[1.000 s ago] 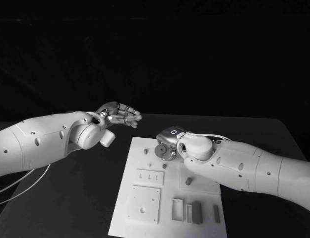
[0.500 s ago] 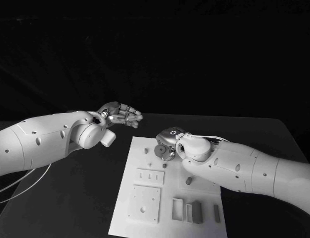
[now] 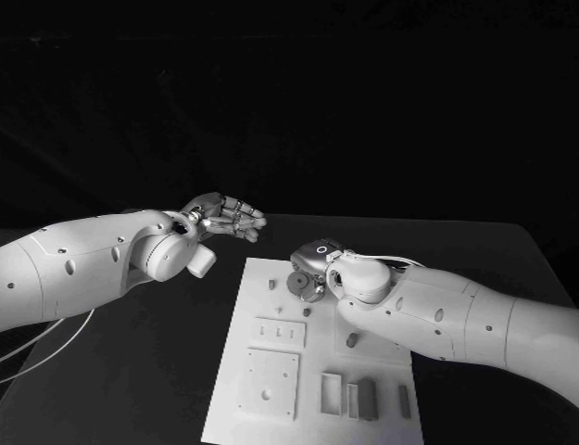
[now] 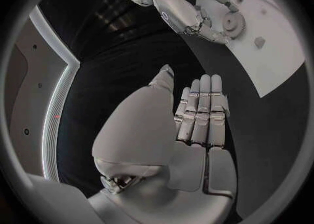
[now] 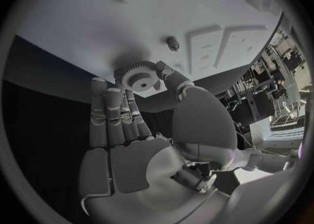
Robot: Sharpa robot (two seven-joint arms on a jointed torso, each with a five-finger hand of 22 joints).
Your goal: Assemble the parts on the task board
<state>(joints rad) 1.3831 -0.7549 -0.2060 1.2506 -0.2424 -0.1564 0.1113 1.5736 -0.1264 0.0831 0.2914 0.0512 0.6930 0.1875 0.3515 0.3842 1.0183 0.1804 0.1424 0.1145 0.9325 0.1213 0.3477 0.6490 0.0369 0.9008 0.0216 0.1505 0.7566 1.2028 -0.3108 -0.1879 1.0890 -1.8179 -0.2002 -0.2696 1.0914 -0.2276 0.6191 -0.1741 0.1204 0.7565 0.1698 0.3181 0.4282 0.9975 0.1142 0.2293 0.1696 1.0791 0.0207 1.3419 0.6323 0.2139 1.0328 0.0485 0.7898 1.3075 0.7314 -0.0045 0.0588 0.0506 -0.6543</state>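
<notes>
While right hand pinches gear — a peg stands near.

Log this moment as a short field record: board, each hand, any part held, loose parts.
task board: white plate lying flat on the black table
right hand: over the board's far end, pinching a gear
held part: gear, toothed disc with a round hub
left hand: off the board's far left corner, holding nothing, fingers loosely curled and together
loose parts: small peg standing on the board; bar pieces at its near end
</notes>
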